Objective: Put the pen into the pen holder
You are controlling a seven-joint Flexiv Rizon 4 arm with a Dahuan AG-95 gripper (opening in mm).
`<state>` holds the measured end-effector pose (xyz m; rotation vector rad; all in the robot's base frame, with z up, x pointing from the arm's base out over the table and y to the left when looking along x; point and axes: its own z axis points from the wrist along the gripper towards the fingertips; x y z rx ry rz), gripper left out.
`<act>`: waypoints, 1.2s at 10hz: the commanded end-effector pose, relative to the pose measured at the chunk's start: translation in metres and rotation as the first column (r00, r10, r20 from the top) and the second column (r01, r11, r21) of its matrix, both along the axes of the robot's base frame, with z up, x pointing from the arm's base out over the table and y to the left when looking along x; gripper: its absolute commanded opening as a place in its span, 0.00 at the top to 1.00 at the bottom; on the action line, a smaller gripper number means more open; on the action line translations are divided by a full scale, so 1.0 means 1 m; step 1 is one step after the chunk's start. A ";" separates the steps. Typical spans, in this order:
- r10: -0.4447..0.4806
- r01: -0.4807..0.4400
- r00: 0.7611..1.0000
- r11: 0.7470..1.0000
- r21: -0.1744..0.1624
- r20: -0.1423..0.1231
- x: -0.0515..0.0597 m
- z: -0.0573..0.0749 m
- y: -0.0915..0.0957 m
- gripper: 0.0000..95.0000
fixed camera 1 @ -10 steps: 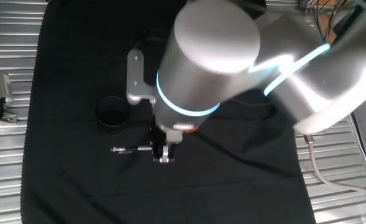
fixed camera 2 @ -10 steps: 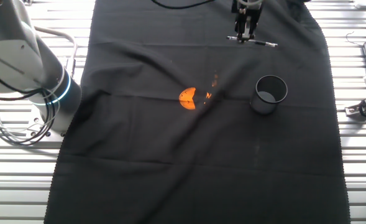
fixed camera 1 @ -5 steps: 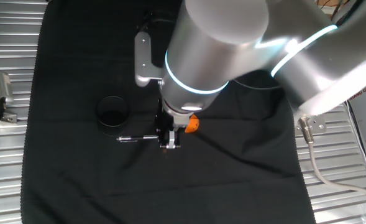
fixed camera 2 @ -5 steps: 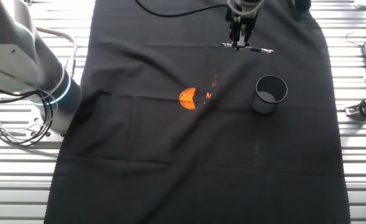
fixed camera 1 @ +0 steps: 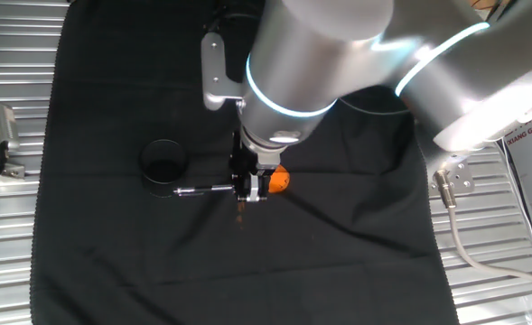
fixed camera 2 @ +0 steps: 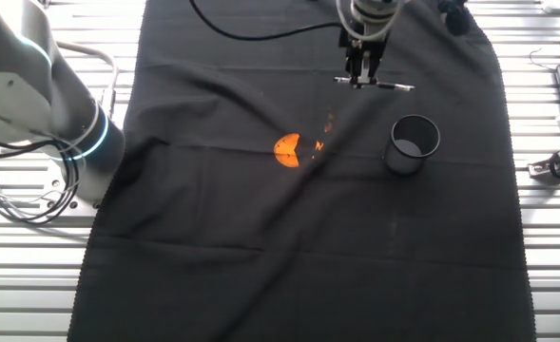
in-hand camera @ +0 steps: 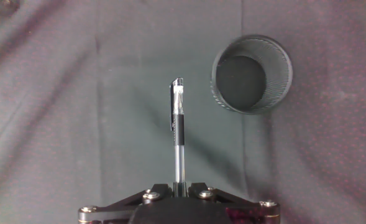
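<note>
1 pen [in-hand camera: 178, 140], 1 pen holder [in-hand camera: 251, 74], 1 orange print [fixed camera 2: 287, 149], 1 black cloth [fixed camera 2: 260, 247].

Black cloth [fixed camera 2: 260, 237] — small orange print [fixed camera 2: 286, 149] — over slatted table [fixed camera 2: 546, 266]

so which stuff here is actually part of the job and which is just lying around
Part of the job:
- slim black pen with silver clip, held in the gripper
- round black mesh cup

Just lying about:
- small orange print
- black cloth

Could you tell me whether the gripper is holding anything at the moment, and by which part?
The gripper holds the pen by one end; the clip end sticks out level, beside the pen holder, not over it.
</note>
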<state>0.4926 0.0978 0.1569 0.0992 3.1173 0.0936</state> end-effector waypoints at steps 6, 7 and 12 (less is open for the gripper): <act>0.031 -0.031 1.000 1.000 -0.004 -0.001 0.003 -0.002 -0.023 1.00; 0.030 -0.030 1.000 1.000 -0.007 -0.001 0.005 -0.004 -0.024 1.00; 0.048 -0.048 0.999 0.999 0.002 0.001 0.006 -0.007 -0.040 1.00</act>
